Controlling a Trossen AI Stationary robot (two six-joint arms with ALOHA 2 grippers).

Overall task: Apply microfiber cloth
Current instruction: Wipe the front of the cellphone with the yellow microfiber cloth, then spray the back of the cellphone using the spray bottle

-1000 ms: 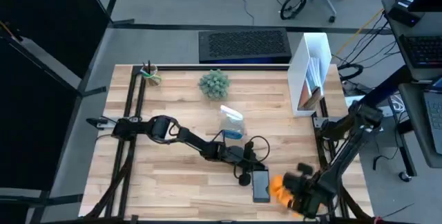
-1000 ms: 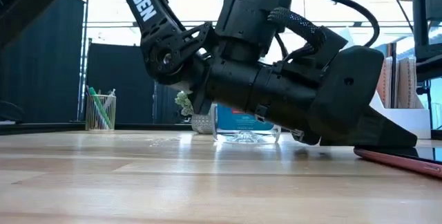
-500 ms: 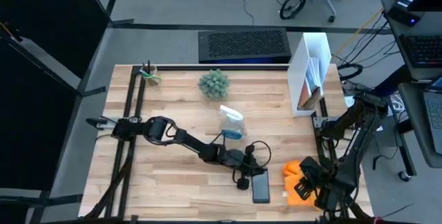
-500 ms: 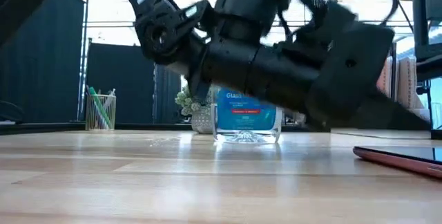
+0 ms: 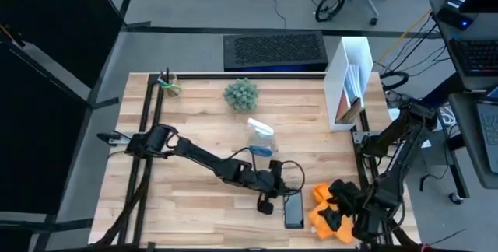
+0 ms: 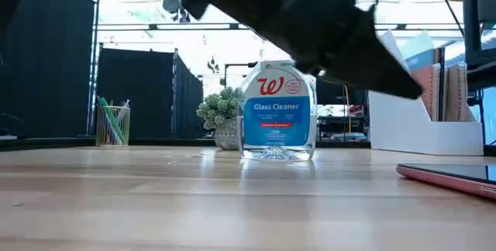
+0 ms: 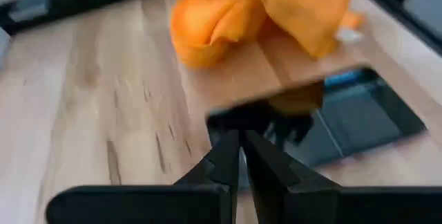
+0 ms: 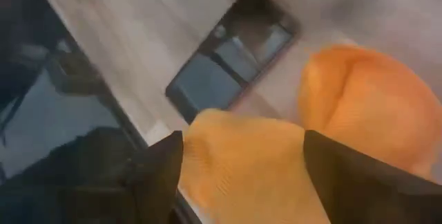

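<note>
High view had the right tool (image 5: 336,211) gripping the microfiber cloth (image 5: 320,204) at the near right of the table (image 5: 194,120), just right of the phone (image 5: 293,209), so I'd judge the cloth was being set down on the table and wiping already over. Left tool (image 5: 268,201) sat at the phone's far-left corner, fingers (image 7: 235,156) pressed together on nothing; next move likely needs the right arm to leave the cloth on the table and the left to draw back. Cloth looked bright orange, soft, bunched into rounded folds, draping between the right tool's fingers (image 8: 155,172).
</note>
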